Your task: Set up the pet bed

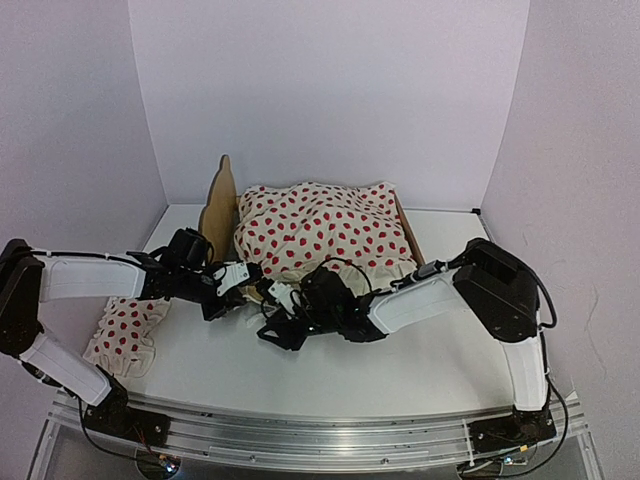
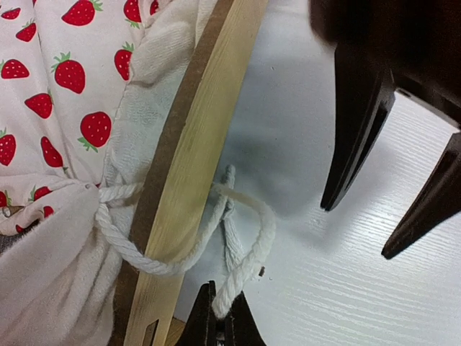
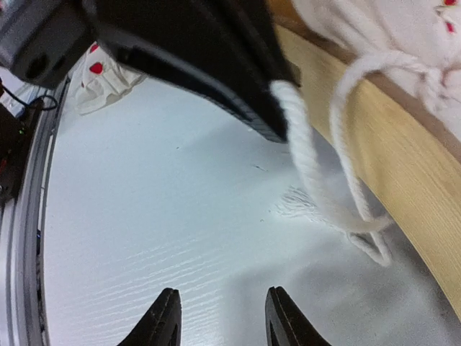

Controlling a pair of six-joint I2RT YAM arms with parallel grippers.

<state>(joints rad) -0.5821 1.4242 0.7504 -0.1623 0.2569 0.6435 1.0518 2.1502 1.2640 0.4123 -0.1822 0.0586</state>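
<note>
White wood-grain bench carries everything. Nearest, at its left edge, lies a small cream strawberry-printed pillow. Mid-bench, the left pincer is clenched on a white twisted cord that crosses the side rail of the light plywood pet bed. The right pincer hangs released just beside it, grasping nothing. Behind both arms, a cream strawberry-printed ruffled cloth heaps over the bed, which stands against pale lilac walls.
</note>
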